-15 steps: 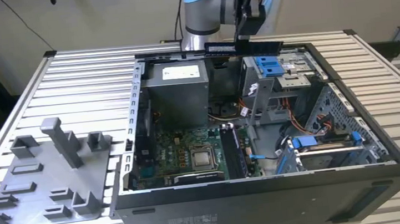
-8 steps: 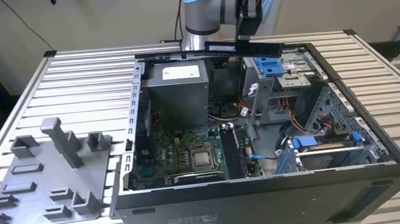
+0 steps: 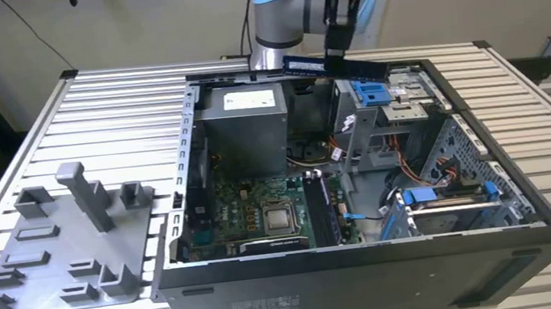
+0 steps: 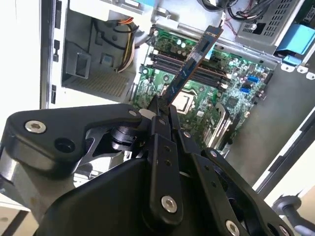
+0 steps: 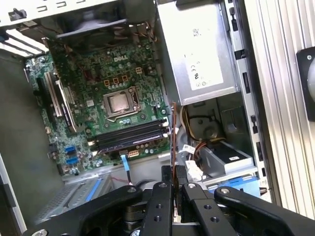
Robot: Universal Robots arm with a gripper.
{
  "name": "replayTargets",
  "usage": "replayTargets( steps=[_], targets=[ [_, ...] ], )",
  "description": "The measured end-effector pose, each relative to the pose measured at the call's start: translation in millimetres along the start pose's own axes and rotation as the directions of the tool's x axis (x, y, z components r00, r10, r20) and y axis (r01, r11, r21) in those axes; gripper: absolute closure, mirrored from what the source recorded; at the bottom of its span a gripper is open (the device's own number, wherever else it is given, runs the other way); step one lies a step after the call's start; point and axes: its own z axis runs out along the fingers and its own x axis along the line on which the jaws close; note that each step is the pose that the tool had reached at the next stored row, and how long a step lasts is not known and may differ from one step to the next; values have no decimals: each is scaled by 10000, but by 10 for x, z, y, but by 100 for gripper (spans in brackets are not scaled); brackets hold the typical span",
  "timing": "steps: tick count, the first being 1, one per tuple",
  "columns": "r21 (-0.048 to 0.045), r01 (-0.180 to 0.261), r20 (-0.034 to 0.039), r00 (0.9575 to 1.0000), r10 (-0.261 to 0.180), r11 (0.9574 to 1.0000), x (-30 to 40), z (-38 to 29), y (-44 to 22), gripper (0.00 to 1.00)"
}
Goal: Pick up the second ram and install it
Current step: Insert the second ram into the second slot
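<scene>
– Table [image 3: 96, 104] of pale slats, with an open computer case [image 3: 370, 275] lying on it. Grey holder plate [image 3: 51, 263] at the exterior view's left. Arm [image 3: 275, 1]?

– Over the edge of the case farthest from the exterior camera, wrist high. Green board [image 5: 88, 83] on the case floor below, black memory slots [image 5: 133, 135] beside the processor [image 5: 119, 103].

– Gripper [image 4: 165, 109]?

– Fingers pressed together on the memory stick [image 4: 192, 61], pinching it near the middle by its flat faces. The rest of the stick juts out free, in the air above the case and well apart from the slots.

– Handling?

– Judged light and thin. Stiff along its length, but likely to crack if twisted. The faces look smooth, so a flat pinch could let it swivel, and the two free ends give leverage against the grip. Contact edge and chips are probably the fragile parts. Best hold is on the board faces near an end, clear of the contacts. It would tolerate little tilt in a slot.
</scene>
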Motion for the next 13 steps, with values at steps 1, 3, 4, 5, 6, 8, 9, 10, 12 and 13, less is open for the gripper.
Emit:
replayTargets(
  steps=[1,3,4,5,6,8,9,10,12,13],
  targets=[
    [7,-113,0,9999,113,9999,0,1,0,86],
    [18,-304,-1,9995,304,9995,0,3,0,86],
    [25,-408,-1,9992,408,9992,0,4,0,86],
    [30,-510,-2,9987,510,9987,0,4,0,86],
    [35,-605,-3,9982,605,9982,0,5,0,86],
    [38,-755,-7,9971,755,9971,0,6,0,86],
    [35,-815,-10,9967,815,9967,0,6,0,86],
    [31,-879,-14,9961,879,9961,0,6,1,86],
    [25,-1035,-20,9946,1035,9946,1,7,1,86],
    [24,-1118,-22,9937,1118,9937,0,7,0,86]
  ],
)
